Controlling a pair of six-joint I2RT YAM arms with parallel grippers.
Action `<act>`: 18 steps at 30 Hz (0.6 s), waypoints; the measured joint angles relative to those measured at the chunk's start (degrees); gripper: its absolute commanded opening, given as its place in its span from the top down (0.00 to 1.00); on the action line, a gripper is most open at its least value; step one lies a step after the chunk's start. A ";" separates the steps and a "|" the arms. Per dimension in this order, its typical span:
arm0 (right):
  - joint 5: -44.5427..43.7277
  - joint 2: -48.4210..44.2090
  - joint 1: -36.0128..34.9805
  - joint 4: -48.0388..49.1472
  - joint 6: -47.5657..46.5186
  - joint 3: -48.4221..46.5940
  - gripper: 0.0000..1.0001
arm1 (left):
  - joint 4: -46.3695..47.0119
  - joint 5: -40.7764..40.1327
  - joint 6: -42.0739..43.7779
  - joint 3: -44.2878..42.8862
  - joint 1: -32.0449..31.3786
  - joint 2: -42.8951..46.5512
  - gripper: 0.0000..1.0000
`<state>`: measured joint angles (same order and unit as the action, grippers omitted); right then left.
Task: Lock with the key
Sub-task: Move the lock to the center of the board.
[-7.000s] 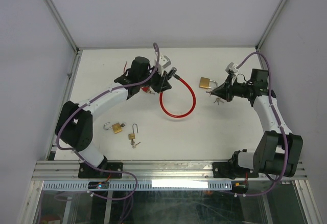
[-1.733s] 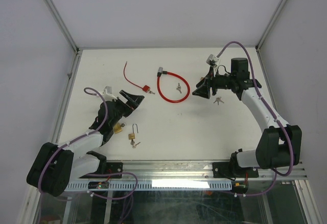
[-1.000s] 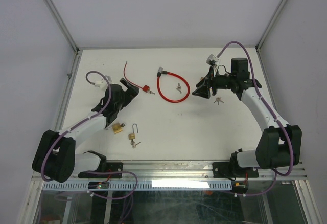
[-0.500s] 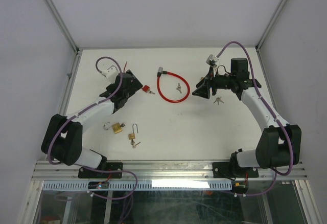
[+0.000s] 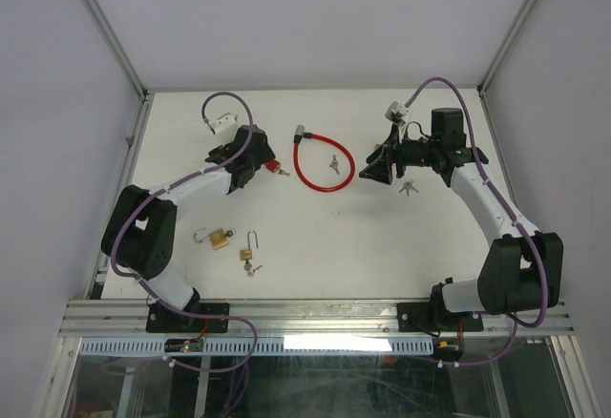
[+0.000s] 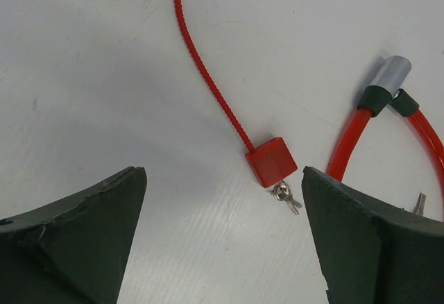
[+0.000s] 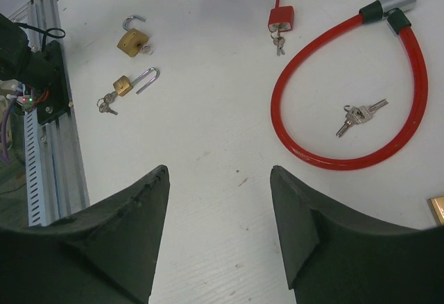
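Left tool (image 6: 222, 196) swung over red lock (image 6: 271, 162), wide open, empty.

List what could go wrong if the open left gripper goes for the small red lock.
1. The key is tiny and lies flat at the end of the red lock; the left gripper may push both away instead of gripping.
2. The cable loop lies close by and could be knocked.

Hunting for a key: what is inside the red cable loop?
A small key bunch lies inside the cable loop, clear of the cable. Nothing covers that spot in the overhead or right wrist view.
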<state>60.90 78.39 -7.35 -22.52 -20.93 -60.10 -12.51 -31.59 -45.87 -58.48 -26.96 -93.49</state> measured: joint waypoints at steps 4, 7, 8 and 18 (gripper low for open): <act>0.00 0.04 0.00 -0.02 0.02 0.00 0.37 | -0.26 -0.52 0.79 -1.79 0.04 -2.32 0.08; 0.00 0.09 0.00 -0.02 0.02 0.00 0.37 | -1.46 -1.18 1.97 -4.39 0.09 -4.83 0.11; 0.02 0.09 0.00 -0.02 0.02 0.00 0.37 | -1.68 -1.38 2.19 -5.33 0.28 -5.73 0.14; 0.00 0.09 0.00 -0.02 0.00 0.00 0.37 | -2.93 2.97 6.23 -16.20 4.11 -17.16 0.23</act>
<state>60.90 78.48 -7.35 -22.55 -20.93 -60.10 -15.44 -28.62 -39.64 -74.67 -22.85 -110.65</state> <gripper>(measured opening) 0.628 0.751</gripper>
